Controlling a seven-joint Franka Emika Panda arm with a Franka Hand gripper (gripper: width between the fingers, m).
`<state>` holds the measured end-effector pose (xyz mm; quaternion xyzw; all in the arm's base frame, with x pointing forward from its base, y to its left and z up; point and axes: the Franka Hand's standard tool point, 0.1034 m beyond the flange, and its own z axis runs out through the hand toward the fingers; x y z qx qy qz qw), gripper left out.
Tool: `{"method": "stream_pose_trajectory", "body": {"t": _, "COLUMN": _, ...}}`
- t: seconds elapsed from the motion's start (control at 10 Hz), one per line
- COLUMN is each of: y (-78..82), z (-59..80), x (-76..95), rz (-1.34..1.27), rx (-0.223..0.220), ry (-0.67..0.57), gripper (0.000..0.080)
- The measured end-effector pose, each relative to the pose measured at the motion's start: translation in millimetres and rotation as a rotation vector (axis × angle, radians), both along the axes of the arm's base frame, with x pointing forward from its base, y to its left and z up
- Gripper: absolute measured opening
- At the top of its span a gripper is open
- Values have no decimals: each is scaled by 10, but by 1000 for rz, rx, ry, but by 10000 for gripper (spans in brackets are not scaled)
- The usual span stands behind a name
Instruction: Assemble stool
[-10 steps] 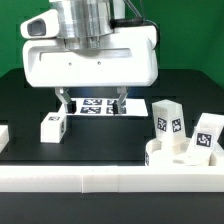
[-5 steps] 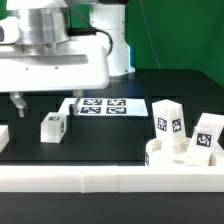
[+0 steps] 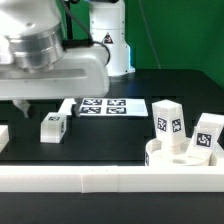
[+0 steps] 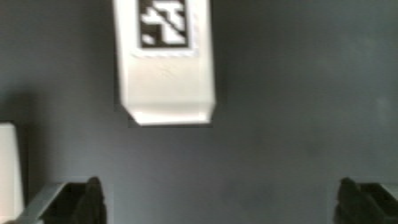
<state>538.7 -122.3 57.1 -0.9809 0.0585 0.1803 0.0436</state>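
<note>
One white stool leg [image 3: 53,126] with a square tag lies on the black table at the exterior view's left. It also shows in the wrist view [image 4: 173,60], lying ahead of the fingers. My gripper [image 3: 40,104] hovers above and just behind it, open and empty; in the wrist view [image 4: 224,205] its dark fingertips [image 4: 75,200] stand far apart over bare table. The round white seat [image 3: 170,158] sits at the front on the exterior view's right. Two more tagged legs [image 3: 168,122] [image 3: 207,135] stand at it, one upright and one leaning.
The marker board [image 3: 105,106] lies flat behind the lone leg. A long white rail [image 3: 100,180] edges the table's front. A white piece [image 3: 3,136] shows at the exterior view's far left edge, and a white edge [image 4: 9,170] shows in the wrist view.
My gripper has moved toward the exterior view's left, from in front of the marker board to above the lone leg, and has tilted. The stool parts have not moved.
</note>
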Motion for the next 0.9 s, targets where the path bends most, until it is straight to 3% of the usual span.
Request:
{"method": "stream_pose_trajectory", "body": {"t": 0.4, "y": -51, "z": -205, "x": -157, "rz": 15, "rx": 51, "ry": 322, "gripper": 649}}
{"method": "stream_pose_trajectory", "body": {"t": 0.6, "y": -2, "z": -214, "x": -299, "rz": 18, "rx": 102, "ry": 553, "gripper": 649}}
{"method": "stream_pose_trajectory", "body": {"t": 0.7, "y": -25, "z": -292, "x": -301, "rz": 23, "rx": 67, "ry": 647, "gripper": 649}}
{"method": "stream_pose_trajectory", "body": {"t": 0.8, "y": -37, "z": -393, "x": -309, "rz": 39, "rx": 60, "ry": 692, "gripper": 649}}
{"method": "stream_pose_trajectory", "body": {"t": 0.9, "y": -67, "z": -451, "x": -310, "rz": 34, "rx": 33, "ry": 684, "gripper": 649}}
